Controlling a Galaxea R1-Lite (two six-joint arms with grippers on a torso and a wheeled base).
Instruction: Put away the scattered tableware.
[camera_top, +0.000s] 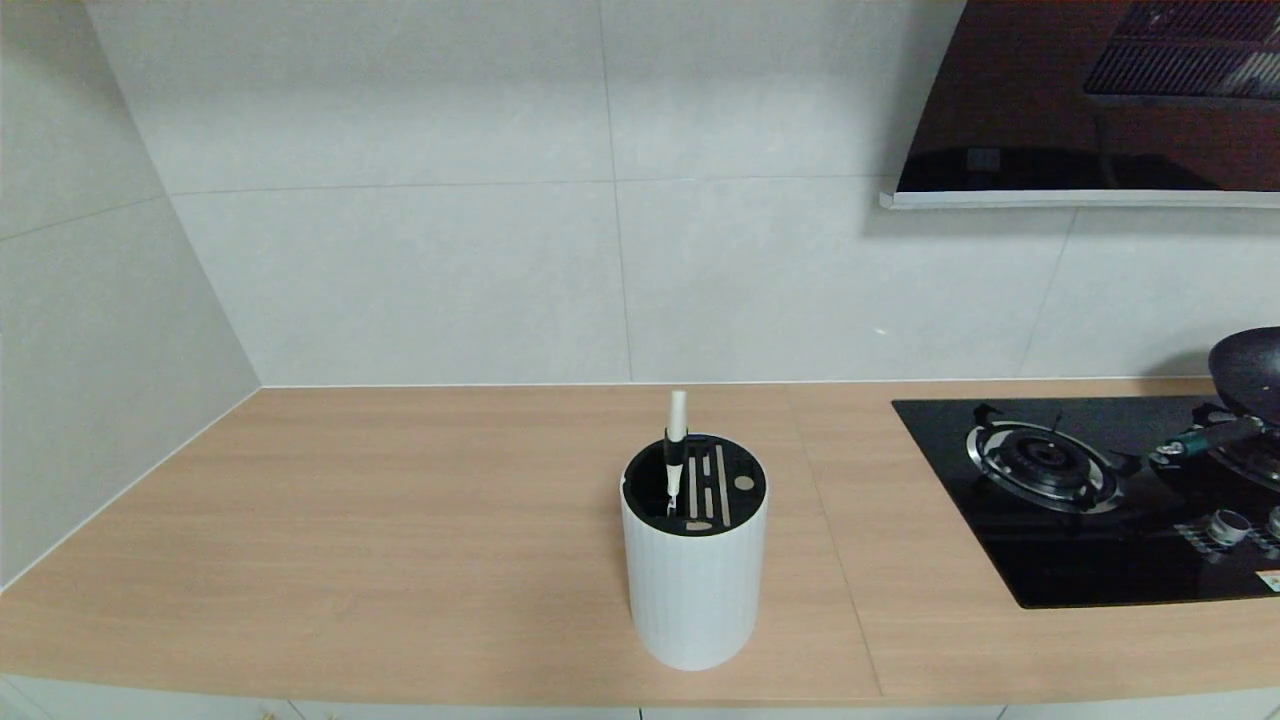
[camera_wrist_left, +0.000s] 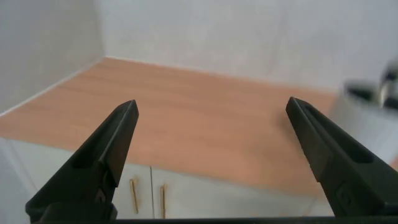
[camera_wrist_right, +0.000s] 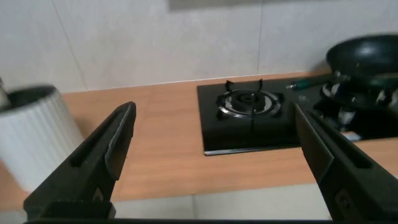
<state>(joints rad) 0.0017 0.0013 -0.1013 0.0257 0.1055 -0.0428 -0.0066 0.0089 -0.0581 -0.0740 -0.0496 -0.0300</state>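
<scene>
A white ribbed cylindrical holder (camera_top: 694, 570) with a black slotted top stands near the front edge of the wooden countertop (camera_top: 400, 520). One utensil with a white and black handle (camera_top: 676, 440) stands upright in a slot on the holder's left side. The holder also appears in the left wrist view (camera_wrist_left: 367, 121) and in the right wrist view (camera_wrist_right: 34, 140). My left gripper (camera_wrist_left: 211, 115) is open, held off the counter's front edge with nothing between its fingers. My right gripper (camera_wrist_right: 214, 118) is open too, also in front of the counter, with nothing in it.
A black gas hob (camera_top: 1090, 490) with burners is set into the counter at the right, and a dark pan (camera_top: 1245, 370) sits on its far burner. White cabinet doors with handles (camera_wrist_left: 146, 196) lie below the counter. Tiled walls bound the back and left.
</scene>
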